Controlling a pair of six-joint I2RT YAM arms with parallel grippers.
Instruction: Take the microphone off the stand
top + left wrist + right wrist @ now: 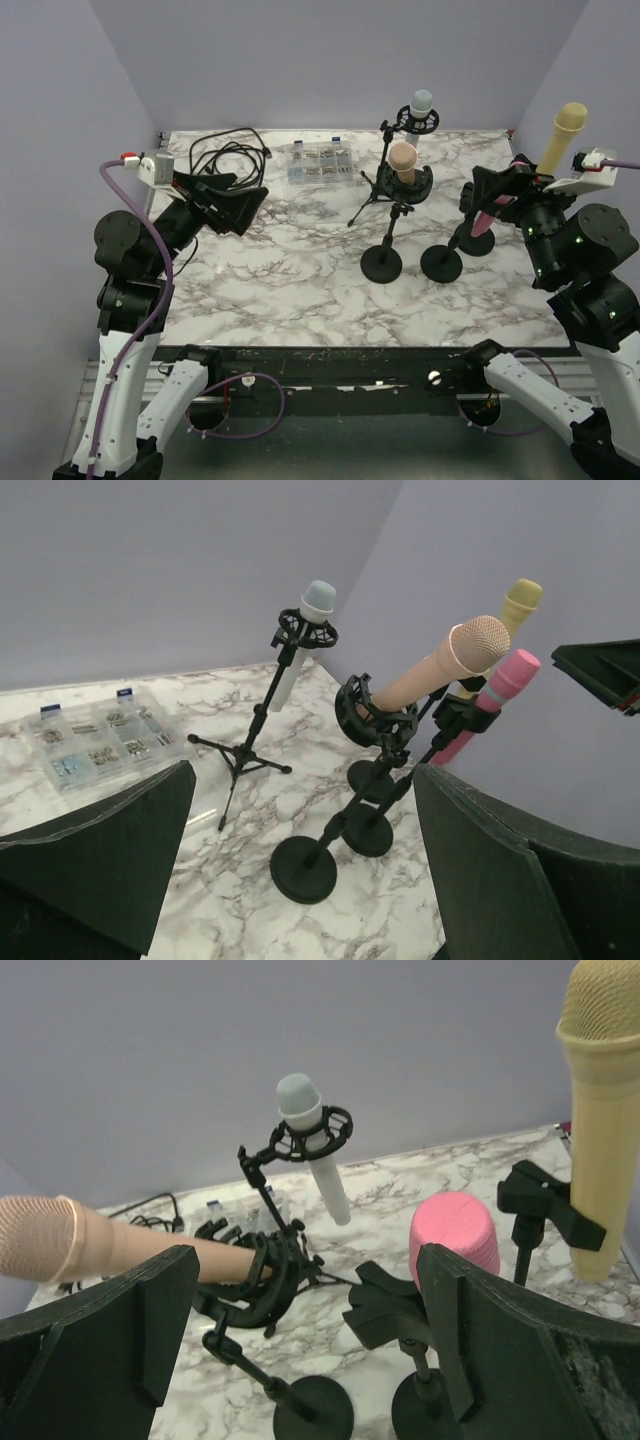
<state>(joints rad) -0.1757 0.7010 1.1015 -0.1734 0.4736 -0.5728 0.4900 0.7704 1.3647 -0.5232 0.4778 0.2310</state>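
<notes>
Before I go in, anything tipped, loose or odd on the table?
Nothing stands out. The white microphone, peach microphone, pink microphone and yellow microphone all sit in their stands, none toppled; a black cable lies loosely coiled back left.

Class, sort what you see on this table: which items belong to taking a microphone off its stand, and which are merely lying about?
Job in hand: grey microphone, peach microphone, pink microphone, yellow microphone, stands.

Lying about: clear parts box, black cable.

On the table [280,290], microphone stands [381,265] cluster right of centre; parts box [320,163] behind-left; cables [225,155] left of it
</notes>
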